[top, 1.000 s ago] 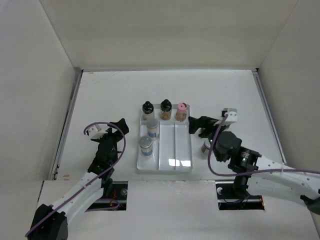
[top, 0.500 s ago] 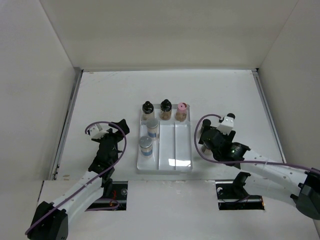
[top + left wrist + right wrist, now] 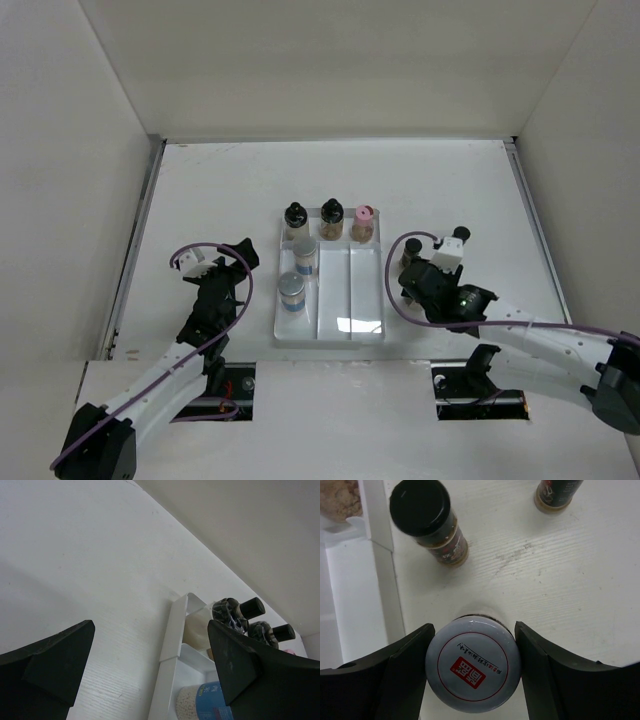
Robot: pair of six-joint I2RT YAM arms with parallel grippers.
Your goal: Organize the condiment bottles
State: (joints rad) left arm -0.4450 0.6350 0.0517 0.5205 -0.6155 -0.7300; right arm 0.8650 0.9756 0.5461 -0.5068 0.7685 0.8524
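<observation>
one round, silver-lidded jar (image 3: 473, 666)

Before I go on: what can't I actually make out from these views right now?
Top view: the right arm covers the silver-lidded jar beside the tray.
Right wrist: the lid hides whether the right gripper's fingers press the jar; a second bottle is cut by the top edge.
Left wrist: the left gripper's finger blocks the tray's right side.
</observation>
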